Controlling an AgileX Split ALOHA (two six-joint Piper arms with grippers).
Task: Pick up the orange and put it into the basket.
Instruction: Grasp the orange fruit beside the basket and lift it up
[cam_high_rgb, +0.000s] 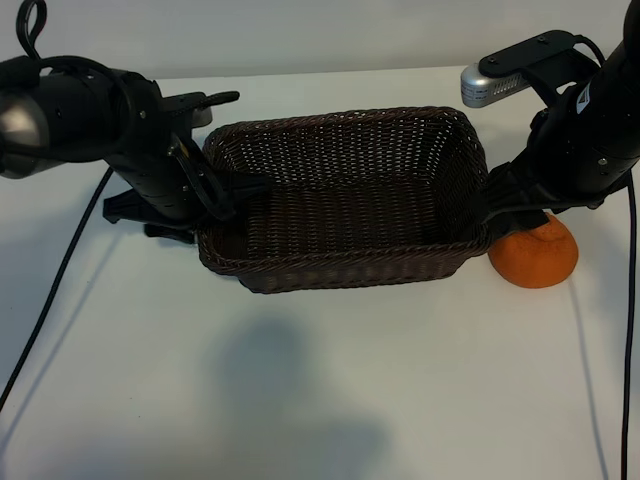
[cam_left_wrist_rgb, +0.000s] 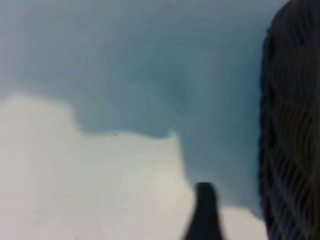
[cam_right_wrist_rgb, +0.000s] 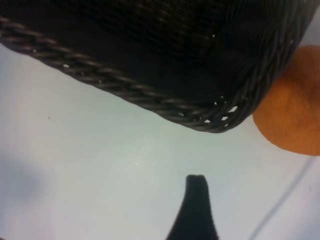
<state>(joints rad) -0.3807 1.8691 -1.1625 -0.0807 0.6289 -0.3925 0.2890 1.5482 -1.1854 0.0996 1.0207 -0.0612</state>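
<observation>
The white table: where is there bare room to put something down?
The widest bare stretch of the table lies in front of the basket, crossed only by shadow. The basket's floor is bare too. It is crowded at both ends: the left pincer at one, the right pincer and the orange at the other.
</observation>
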